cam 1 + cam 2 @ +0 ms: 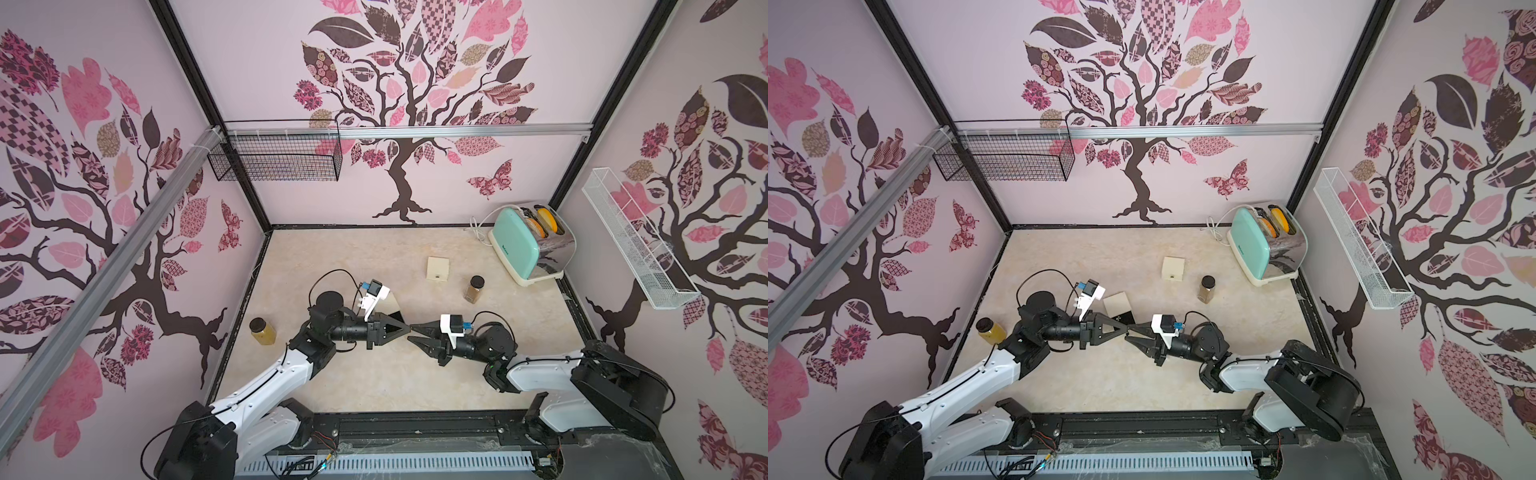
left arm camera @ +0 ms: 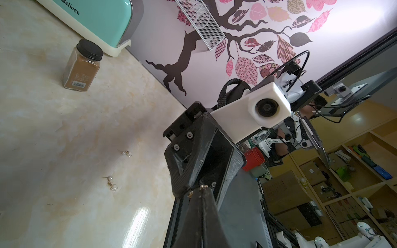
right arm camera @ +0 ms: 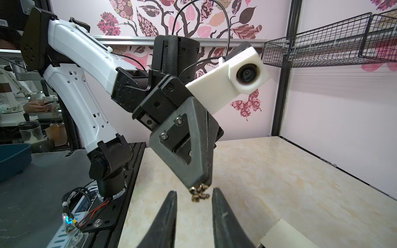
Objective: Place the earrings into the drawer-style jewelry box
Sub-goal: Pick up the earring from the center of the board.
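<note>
My left gripper is shut on a small golden earring, which hangs from its tip above the table. My right gripper is open, one fingertip on each side of that earring and neither touching it. In both top views the two grippers meet tip to tip at mid-table, left gripper and right gripper. More earrings, pearly with gold bits, lie on the table in the left wrist view: one alone and a pair close together. One cream jewelry box stands farther back, apart from both arms.
Another cream box, its black-lined drawer open, stands just behind the left gripper. A brown-filled jar stands right of the box and another jar near the left wall. A mint toaster fills the back right corner. Wire baskets hang on the walls.
</note>
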You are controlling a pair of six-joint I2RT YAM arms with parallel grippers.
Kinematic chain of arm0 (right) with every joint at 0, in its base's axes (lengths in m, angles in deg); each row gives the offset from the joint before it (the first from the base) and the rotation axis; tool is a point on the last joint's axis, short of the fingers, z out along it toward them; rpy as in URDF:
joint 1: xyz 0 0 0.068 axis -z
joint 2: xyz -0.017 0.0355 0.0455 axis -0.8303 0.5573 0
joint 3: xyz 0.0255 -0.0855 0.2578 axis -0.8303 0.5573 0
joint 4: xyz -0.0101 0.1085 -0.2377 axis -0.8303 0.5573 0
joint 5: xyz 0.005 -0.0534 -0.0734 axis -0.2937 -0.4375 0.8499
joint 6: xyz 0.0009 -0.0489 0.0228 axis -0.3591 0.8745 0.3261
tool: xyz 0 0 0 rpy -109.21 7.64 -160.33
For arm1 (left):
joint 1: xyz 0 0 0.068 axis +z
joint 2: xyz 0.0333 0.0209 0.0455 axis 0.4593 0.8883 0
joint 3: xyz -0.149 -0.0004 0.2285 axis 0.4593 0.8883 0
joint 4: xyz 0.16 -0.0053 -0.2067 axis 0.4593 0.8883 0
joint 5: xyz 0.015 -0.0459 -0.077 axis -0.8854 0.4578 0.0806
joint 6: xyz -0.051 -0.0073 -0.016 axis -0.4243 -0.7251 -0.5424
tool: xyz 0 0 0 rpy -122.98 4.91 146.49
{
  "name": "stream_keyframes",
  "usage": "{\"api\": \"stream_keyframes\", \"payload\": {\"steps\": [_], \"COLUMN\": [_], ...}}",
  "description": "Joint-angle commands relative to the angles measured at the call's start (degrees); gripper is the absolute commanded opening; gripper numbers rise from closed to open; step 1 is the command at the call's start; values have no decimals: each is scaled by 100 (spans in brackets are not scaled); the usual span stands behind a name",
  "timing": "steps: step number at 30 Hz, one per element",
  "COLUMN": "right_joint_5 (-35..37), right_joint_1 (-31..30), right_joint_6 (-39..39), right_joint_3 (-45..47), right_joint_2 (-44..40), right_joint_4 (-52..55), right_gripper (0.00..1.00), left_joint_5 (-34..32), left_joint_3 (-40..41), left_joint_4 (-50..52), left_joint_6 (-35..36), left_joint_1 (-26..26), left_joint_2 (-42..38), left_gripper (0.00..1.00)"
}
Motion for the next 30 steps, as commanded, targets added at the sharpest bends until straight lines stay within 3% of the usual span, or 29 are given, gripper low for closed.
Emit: {"api": "stream_keyframes", "payload": {"steps": [1,30], "right_joint_5": [18,19], "right_joint_1": [-20,-15], "right_joint_6": [-66,-128], "right_joint_3": [-186,-240], "right_joint_2": [8,-122], "right_joint_4": [-129,165], "right_gripper": [30,14], "left_joint_5": [91,36], "left_joint_3": [51,-6], "left_joint_4": [-70,102], "left_joint_6": [64,52], "left_joint_1": [-33,-33], "left_joint_2": [-18,88], "left_gripper": [0,0]}}
